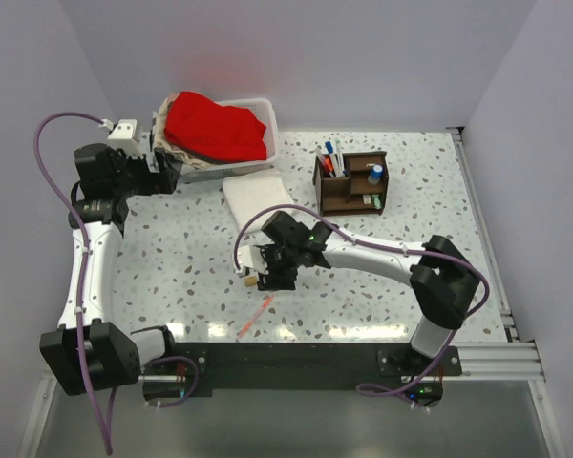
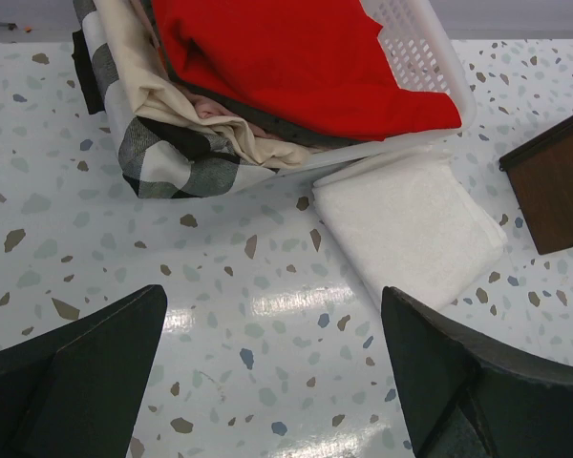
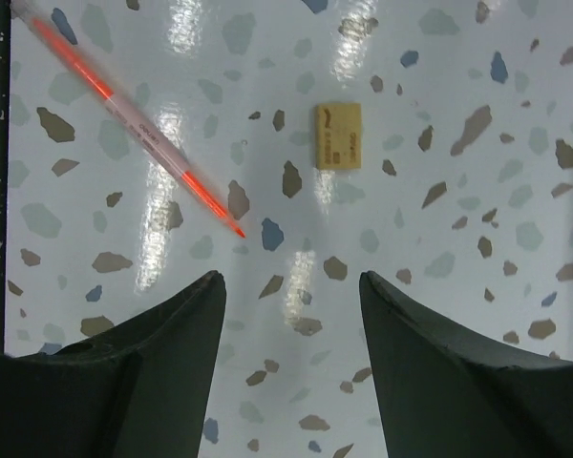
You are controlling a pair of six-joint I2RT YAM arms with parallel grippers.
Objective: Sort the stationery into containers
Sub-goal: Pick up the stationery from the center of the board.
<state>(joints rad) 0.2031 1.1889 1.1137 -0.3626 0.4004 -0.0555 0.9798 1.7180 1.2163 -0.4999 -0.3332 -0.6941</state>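
Right arm over loose stationery. My right fingers (image 3: 162, 372) hover open and empty above the table (image 3: 439, 191). The beige eraser (image 3: 338, 136) lies just ahead of them, and the pink-red pen (image 3: 138, 134) lies beside it, apart. I judge the eraser light, firm and slightly grippy, best pinched across its short sides. My left fingers (image 2: 76, 372) stand wide open and empty near the basket (image 2: 430, 57). The organizer (image 1: 351, 181) stands well apart.
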